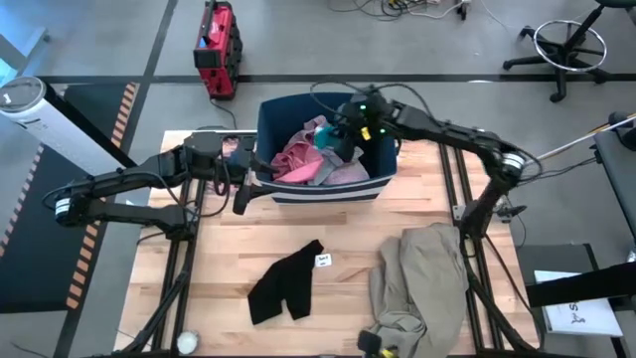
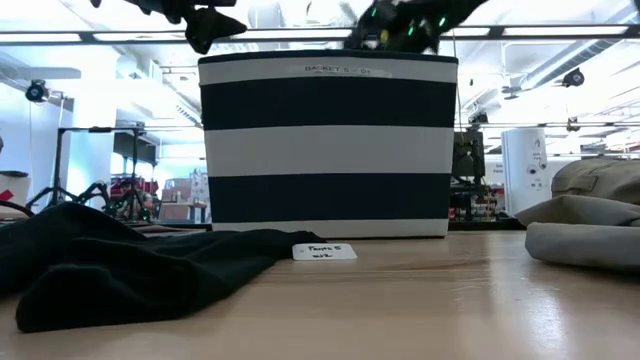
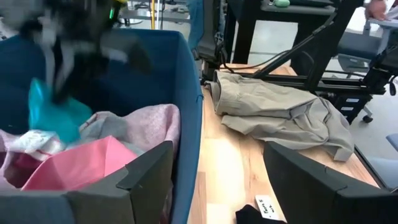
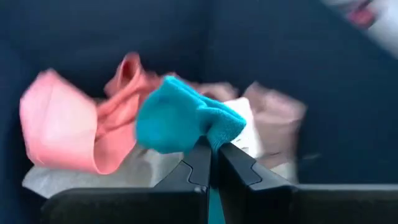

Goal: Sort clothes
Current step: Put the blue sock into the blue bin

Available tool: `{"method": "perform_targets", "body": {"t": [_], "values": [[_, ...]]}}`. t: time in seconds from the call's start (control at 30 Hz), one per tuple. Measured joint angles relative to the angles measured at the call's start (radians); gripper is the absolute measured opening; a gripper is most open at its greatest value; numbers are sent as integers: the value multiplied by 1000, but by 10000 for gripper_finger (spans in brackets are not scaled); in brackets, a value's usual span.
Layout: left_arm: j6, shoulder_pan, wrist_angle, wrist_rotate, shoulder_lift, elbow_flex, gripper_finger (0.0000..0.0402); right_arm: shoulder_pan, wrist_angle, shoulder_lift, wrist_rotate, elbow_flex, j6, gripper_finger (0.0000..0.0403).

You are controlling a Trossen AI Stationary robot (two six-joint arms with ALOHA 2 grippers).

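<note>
so we're at the pulling-stuff-out stage. the right gripper (image 4: 211,155) is down inside the navy striped bin (image 1: 328,189) with its fingers pinched tight on a teal piece (image 4: 186,118), which bunches up just above the fingertips. under it sit a coral pink piece (image 4: 68,127) and a pale pink shirt (image 3: 152,121), so the bin's far from empty.

the left gripper (image 3: 214,180) hangs at the bin's left wall near the front corner, jaws spread wide, nothing in them.

already out on the table: a black piece (image 1: 286,283) front and centre and a khaki-beige piece (image 1: 422,273) to its right, well apart from each other.

my guess for the next move: open the right gripper and let the teal one go right there in the bin.

writing: the bin's top band says something like "basket", too small to be sure. a small white tag (image 2: 324,251) by the black piece has handwriting, maybe "pants", can't really read it.
</note>
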Motion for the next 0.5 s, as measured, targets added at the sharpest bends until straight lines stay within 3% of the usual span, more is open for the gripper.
{"method": "perform_targets", "body": {"t": [0.23,0.5], "values": [[6,0,-3,0,1,0,223,-14,-42,168,-38,0,21,0],[7,0,-5,0,1,0,208,-18,-121,268,-36,0,42,0]]}}
